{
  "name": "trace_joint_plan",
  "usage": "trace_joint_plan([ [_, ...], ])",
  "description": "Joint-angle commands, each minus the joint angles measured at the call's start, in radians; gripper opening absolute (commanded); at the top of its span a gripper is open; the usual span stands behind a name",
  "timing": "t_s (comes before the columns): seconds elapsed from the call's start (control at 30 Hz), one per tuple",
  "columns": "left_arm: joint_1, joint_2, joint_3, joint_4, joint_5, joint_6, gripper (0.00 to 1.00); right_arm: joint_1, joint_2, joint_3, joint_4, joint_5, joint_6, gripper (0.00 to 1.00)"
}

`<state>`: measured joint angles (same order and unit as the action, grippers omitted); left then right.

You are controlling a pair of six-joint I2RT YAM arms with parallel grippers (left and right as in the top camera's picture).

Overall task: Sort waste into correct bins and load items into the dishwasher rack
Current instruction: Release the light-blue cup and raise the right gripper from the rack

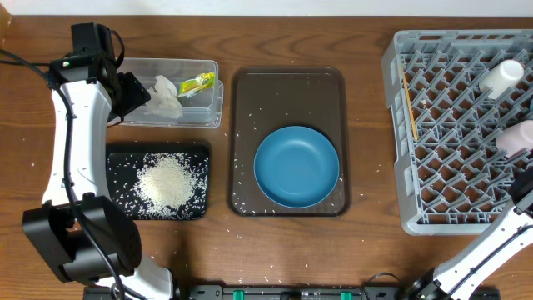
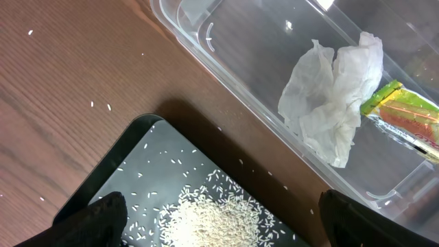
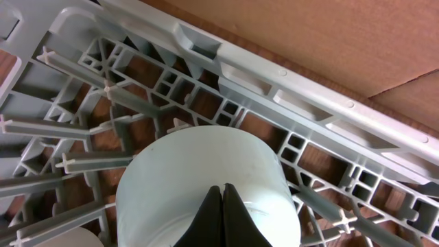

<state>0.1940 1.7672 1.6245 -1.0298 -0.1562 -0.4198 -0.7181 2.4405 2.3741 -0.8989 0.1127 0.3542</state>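
The dishwasher rack (image 1: 450, 150) fills the table's (image 1: 375, 250) far right corner and runs down along its right edge. In it a white cup (image 1: 502, 77) rests among the pegs near the far right corner, a pink cup (image 1: 516, 137) sits by the right rim, and the chopsticks (image 1: 409, 108) lie along the left rim. The right wrist view shows a pale cup (image 3: 206, 178) seated in the lattice just inside the rack's rim. The right gripper (image 3: 221, 206) is clenched tight with nothing between its tips, and it sits right over the cup; whether it touches the cup cannot be told. At the middle of the table a brown tray (image 1: 283, 100) carries the dark blue plate (image 1: 296, 167) in its near half, with stray grains around it. Toward the far left, the clear tub (image 1: 208, 112) holds the crumpled tissue (image 2: 329, 103) and, touching it, the snack wrapper (image 2: 405, 113), whose red and green print is too blurred to read. The black tray (image 1: 196, 158) lies just beside the tub on its near side and carries a heap of rice (image 1: 171, 182). The left gripper (image 2: 223, 206) hangs released over this tray, its dark fingers (image 2: 103, 216) spread wide and grasping nothing.
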Motion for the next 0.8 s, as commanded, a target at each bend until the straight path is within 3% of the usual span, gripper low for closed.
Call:
trace_joint_plan([
  [0.0, 0.003, -0.022, -0.004, -0.006, -0.001, -0.008, 0.92, -0.017, -0.051, -0.001, -0.02, -0.023, -0.015, 0.01],
  [0.13, 0.003, -0.022, -0.004, -0.005, -0.001, -0.008, 0.92, -0.013, -0.152, -0.001, -0.05, -0.172, -0.015, 0.01],
  [0.4, 0.003, -0.022, -0.004, -0.005, -0.001, -0.008, 0.92, 0.01, -0.31, -0.001, -0.071, -0.809, -0.038, 0.13],
  [0.47, 0.003, -0.022, -0.004, -0.006, -0.001, -0.008, 0.92, 0.04, -0.324, -0.001, -0.088, -0.874, -0.047, 0.28],
  [0.6, 0.003, -0.022, -0.004, -0.006, -0.001, -0.008, 0.92, 0.145, -0.331, -0.001, -0.173, -0.906, -0.122, 0.67],
  [0.7, 0.003, -0.022, -0.004, -0.005, -0.001, -0.008, 0.92, 0.246, -0.328, -0.001, -0.257, -0.873, -0.215, 0.86],
  [0.77, 0.003, -0.022, -0.004, -0.005, -0.001, -0.008, 0.92, 0.317, -0.327, -0.001, -0.304, -0.802, -0.238, 0.89],
])
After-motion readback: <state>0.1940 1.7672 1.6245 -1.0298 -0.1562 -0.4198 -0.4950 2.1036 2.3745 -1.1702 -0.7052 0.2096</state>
